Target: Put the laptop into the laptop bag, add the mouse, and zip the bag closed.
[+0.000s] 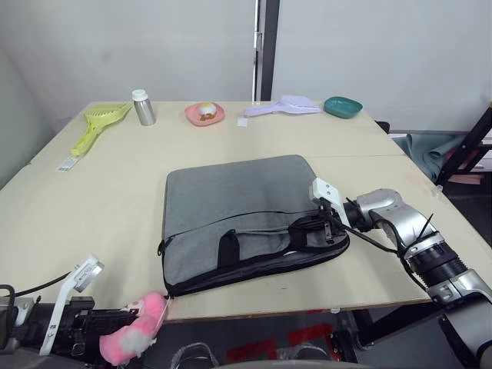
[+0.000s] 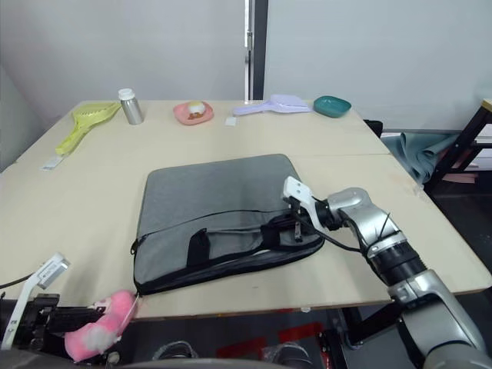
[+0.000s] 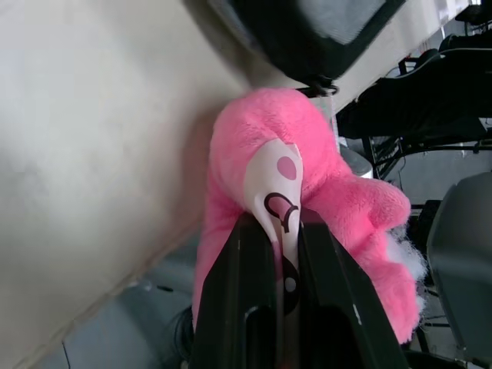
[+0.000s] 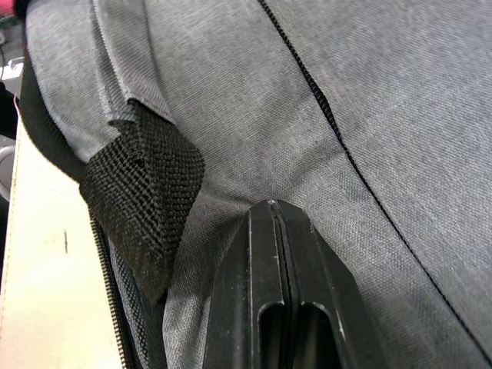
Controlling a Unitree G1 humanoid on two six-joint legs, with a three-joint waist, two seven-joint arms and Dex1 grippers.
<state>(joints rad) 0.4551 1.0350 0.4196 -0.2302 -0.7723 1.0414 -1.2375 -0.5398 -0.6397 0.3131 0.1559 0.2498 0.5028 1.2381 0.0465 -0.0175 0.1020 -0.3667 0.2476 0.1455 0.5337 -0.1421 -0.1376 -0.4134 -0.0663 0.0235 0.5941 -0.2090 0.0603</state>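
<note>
One laptop bag lies flat at centre frame on the pale wooden table: dark grey woven fabric, rectangular with rounded corners, black trim and a black zip line along its near edge. A coarse black webbing handle patch is stitched to its face.

Right gripper, centre-right of the head views, rests on the bag's near right corner. In the wrist view its two black fingers are pressed together with no gap, tips against the grey cloth; whether any fabric is pinched between them cannot be told.

Left gripper, lower left, below the table's near edge. Its fingers are closed down to a narrow slot, clamping the white face panel of one pink plush toy, soft and fuzzy.

Along the far edge, upper frame, one of each: yellow-green plastic scoop, metal bottle with white cap, pink dish, lilac brush, teal bowl.
</note>
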